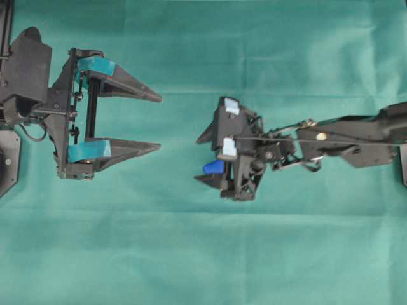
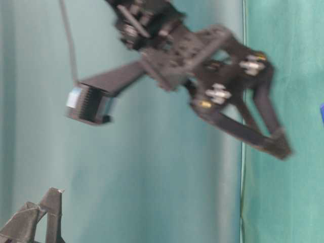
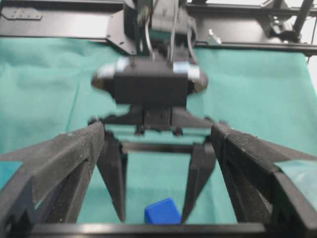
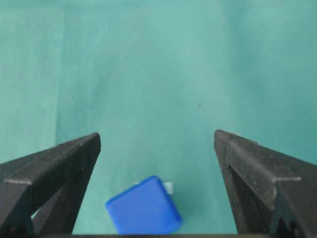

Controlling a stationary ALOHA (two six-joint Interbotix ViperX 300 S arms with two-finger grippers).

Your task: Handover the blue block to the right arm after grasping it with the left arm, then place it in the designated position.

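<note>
Green cloth [image 1: 191, 254] w/ blue block [image 4: 143, 208] set down on it, between right gripper [image 1: 205, 157] fingers, spread apart & not touching; judged released. Left gripper [image 1: 156, 122] parked well apart, fingers wide.

— What am I driving here?
— My left gripper [image 1: 156, 122] is black, its pointed fingers wrapped in teal tape at the base.
— And the other?
— My right gripper [image 1: 202, 159] is all black, with white stickers, silver screws and thin cables.

even soft light, table-level view blurred
</note>
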